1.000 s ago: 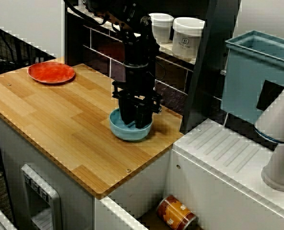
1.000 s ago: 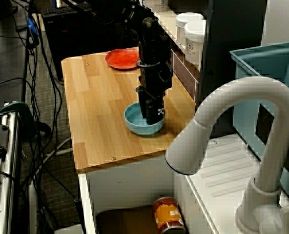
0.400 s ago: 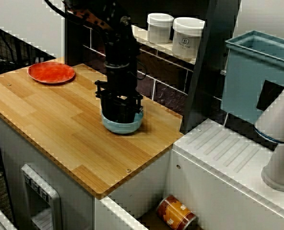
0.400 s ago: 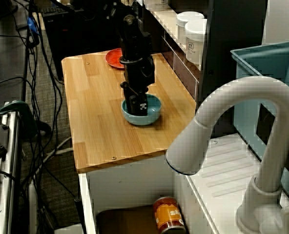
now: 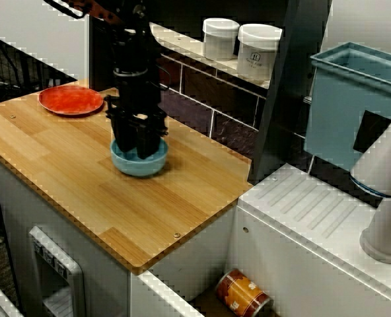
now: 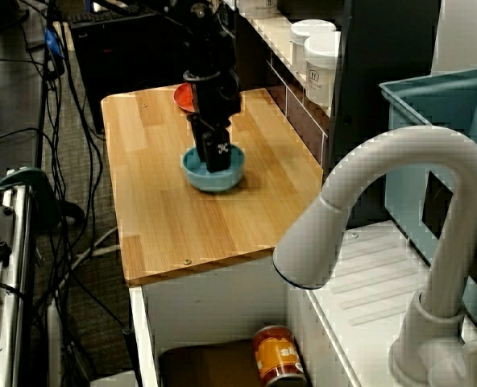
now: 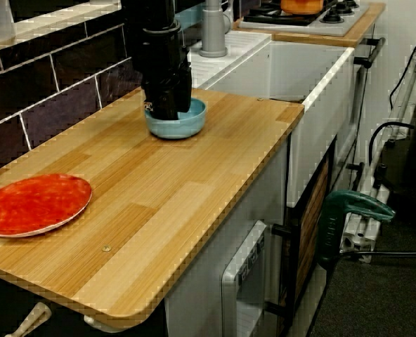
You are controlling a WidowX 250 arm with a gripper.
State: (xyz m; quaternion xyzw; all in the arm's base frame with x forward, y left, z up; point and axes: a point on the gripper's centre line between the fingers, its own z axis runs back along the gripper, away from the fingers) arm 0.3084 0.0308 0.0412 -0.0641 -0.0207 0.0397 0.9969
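Observation:
A light blue bowl (image 5: 140, 164) stands on the wooden counter (image 5: 76, 191), a little right of its middle. My black gripper (image 5: 139, 146) points straight down into the bowl. From behind the faucet, the gripper (image 6: 216, 161) is inside the bowl, behind its near wall. Looking along the counter, the gripper (image 7: 164, 111) covers the left half of the bowl (image 7: 183, 126). The fingertips are hidden inside the bowl.
A red plate (image 5: 71, 100) lies at the counter's far left corner. Two white jars (image 5: 258, 51) sit on the shelf behind. A teal bin (image 5: 354, 99) and a white faucet (image 6: 383, 201) stand to the right, by the sink, with a can (image 5: 243, 294) below.
The gripper has travelled left along the counter toward the red plate, and the blue bowl has come with it, away from the counter's right edge.

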